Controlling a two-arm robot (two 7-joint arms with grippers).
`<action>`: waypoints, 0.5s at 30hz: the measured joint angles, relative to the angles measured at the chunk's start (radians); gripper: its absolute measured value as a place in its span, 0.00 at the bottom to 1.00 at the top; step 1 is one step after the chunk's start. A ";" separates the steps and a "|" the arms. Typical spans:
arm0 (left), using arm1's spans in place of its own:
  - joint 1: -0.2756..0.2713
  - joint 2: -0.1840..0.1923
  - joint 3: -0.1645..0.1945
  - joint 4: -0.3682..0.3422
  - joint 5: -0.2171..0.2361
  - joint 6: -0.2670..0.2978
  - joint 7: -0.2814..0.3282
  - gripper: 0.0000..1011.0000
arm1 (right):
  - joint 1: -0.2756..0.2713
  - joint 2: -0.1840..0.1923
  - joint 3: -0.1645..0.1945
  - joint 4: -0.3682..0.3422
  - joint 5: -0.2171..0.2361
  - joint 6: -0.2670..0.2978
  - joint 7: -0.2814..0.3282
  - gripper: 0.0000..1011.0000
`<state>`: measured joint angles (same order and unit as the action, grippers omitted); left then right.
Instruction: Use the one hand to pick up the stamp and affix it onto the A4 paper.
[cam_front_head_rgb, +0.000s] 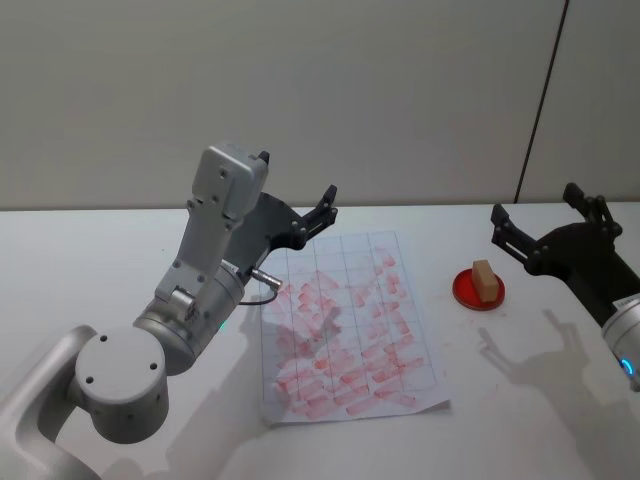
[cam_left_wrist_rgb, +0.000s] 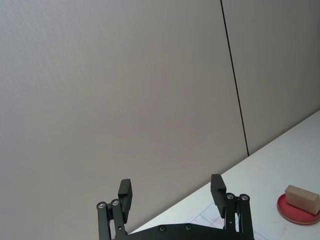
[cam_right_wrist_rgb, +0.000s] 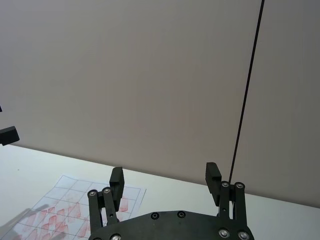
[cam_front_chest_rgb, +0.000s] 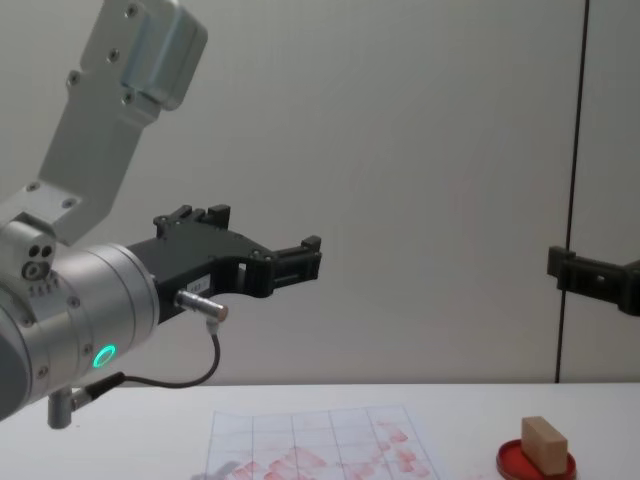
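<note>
Stamp (cam_front_head_rgb: 485, 281) is standing on the red ink pad (cam_front_head_rgb: 477, 291), just beside the A4 paper (cam_front_head_rgb: 345, 330) on the tabletop (cam_front_head_rgb: 100, 260). Right claw (cam_front_head_rgb: 545, 225), spread empty, is hovering nearer, the stamp lying below and forward-left of it; left claw (cam_front_head_rgb: 298, 190) is hanging spread over the paper's far edge.

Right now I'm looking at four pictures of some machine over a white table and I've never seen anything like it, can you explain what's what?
It is a robot with two arms, each ending in a black two-fingered end effector. One picture looks down from its head, one looks across from its chest, and two are taken from the wrists, past the fingers.

The left end effector hangs open over the far edge of the paper, a white gridded sheet covered in red stamp marks. The right end effector is open too, raised above the table on the right. Neither holds anything.

Between the paper and the right arm, the stamp, a small wooden block, stands on a round red ink pad.
</note>
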<state>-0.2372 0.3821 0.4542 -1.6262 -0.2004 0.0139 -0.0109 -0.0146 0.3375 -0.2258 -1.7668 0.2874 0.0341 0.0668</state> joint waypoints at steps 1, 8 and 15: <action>0.000 0.000 0.000 0.000 0.000 0.000 0.000 0.99 | 0.000 0.000 0.000 0.000 0.000 0.000 0.000 0.99; 0.000 0.000 0.000 0.000 0.000 0.000 0.000 0.99 | 0.000 0.000 0.000 0.000 0.000 0.000 0.000 0.99; 0.000 0.000 0.000 0.000 0.000 0.000 0.000 0.99 | 0.000 0.000 0.000 0.000 0.000 0.000 0.000 0.99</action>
<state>-0.2372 0.3821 0.4542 -1.6262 -0.2004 0.0139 -0.0109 -0.0146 0.3375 -0.2258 -1.7667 0.2874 0.0341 0.0667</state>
